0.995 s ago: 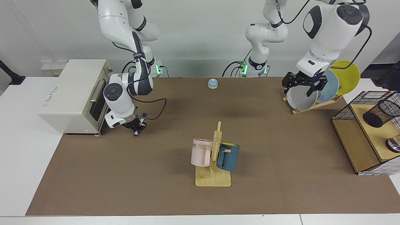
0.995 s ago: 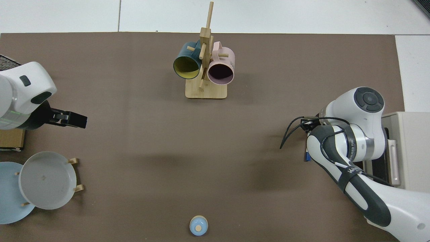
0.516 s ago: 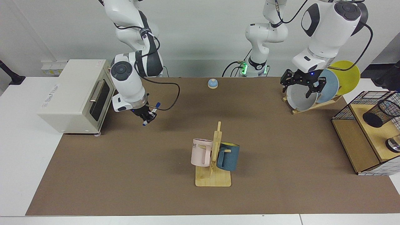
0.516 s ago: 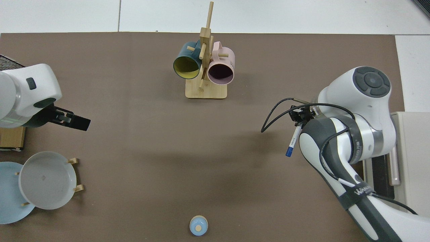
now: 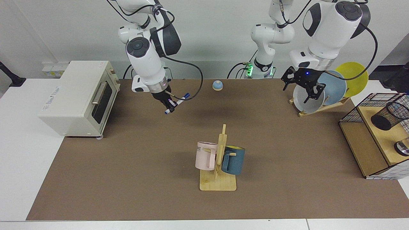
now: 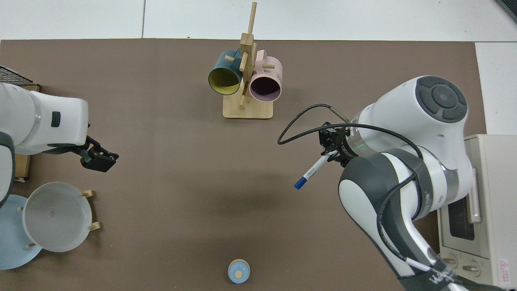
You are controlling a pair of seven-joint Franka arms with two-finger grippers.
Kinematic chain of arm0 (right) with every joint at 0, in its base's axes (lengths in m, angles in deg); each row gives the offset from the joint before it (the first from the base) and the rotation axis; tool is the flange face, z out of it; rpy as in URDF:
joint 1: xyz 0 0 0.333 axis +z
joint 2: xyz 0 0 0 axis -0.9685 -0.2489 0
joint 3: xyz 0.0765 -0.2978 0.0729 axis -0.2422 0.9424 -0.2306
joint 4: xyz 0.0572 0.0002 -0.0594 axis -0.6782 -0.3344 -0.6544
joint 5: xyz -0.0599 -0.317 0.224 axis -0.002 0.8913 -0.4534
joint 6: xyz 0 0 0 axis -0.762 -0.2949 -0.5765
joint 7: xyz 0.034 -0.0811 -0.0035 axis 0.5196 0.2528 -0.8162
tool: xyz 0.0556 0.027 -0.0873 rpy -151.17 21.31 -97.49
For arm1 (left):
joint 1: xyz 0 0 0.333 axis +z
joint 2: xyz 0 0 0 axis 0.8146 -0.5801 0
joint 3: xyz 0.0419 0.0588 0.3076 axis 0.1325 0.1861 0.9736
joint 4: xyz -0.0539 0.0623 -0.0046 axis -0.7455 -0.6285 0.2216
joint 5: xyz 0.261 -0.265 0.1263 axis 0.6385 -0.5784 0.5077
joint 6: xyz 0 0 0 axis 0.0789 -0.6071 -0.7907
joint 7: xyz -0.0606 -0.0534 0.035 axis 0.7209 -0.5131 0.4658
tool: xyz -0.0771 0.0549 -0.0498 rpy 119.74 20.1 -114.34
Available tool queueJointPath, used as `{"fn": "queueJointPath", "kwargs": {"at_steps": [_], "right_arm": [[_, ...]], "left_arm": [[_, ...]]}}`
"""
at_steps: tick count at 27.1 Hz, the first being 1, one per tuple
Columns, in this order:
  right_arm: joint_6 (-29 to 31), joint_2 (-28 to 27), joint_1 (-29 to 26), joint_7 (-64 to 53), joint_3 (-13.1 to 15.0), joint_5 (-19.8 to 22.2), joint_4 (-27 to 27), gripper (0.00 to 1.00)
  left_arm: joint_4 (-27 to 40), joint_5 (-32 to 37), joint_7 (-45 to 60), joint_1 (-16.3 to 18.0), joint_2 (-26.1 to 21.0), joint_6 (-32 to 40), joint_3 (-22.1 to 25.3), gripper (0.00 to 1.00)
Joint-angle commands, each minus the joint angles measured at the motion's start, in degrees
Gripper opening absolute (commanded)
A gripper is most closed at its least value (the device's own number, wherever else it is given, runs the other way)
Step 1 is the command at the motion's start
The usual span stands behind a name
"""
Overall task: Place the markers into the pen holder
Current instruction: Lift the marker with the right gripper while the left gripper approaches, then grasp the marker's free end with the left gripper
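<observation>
My right gripper (image 5: 169,103) is shut on the white marker (image 5: 177,103) with blue ends and holds it slanted in the air over the brown mat, right of the oven. From above, the marker (image 6: 313,171) sticks out of the right gripper (image 6: 333,150) with one blue end pointing toward the mat's centre. The pen holder (image 5: 389,115), a black mesh cup, leans on the wooden shelf at the far right of the facing view; the top view does not show it. My left gripper (image 5: 303,84) hangs open in front of the plates, seen from above as the left gripper (image 6: 99,159).
A cream toaster oven (image 5: 76,97) stands at the facing view's left. A wooden mug rack (image 5: 219,182) with a pink and a blue mug sits mid-table. A blue bell (image 5: 217,85), a plate rack with plates (image 5: 308,100) and a wire basket shelf (image 5: 351,116) are also here.
My right arm has lifted the marker from beside the oven and carried it up and toward the table's middle. My left gripper has shifted slightly away from the plates.
</observation>
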Motion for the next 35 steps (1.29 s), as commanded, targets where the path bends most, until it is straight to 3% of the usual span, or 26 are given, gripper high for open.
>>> {"fn": "queueJointPath", "kwargs": {"at_steps": [1,3,7,17,26,35], "right_arm": [[-0.70,1.60,-0.10,8.52,0.12,-5.51,0.61,0.00],[-0.26,1.69,0.08,12.12,-0.14,-7.89,0.52,0.00],[-0.26,1.78,2.45,20.12,-0.14,-8.78,0.61,0.00],[4.05,2.57,6.76,35.86,-0.49,-12.47,0.61,0.00],[8.97,2.48,8.77,40.88,-0.76,-14.84,0.52,0.00],[11.43,2.13,9.57,43.96,-1.19,-15.02,0.52,0.00]], "left_arm": [[0.48,-2.31,-7.64,-0.45,0.78,-0.53,-0.80,1.00],[0.56,-2.58,-10.63,-0.45,0.95,-0.44,-1.76,1.00],[0.74,-3.45,-16.70,-0.45,0.95,-0.35,-3.26,1.00],[0.83,-4.60,-17.59,-3.08,1.48,0.53,-7.92,1.00],[1.18,-4.60,-25.23,-7.21,2.27,0.26,-9.59,1.00],[2.58,-5.12,-24.10,-10.73,2.36,-1.58,-9.68,0.99]]}}
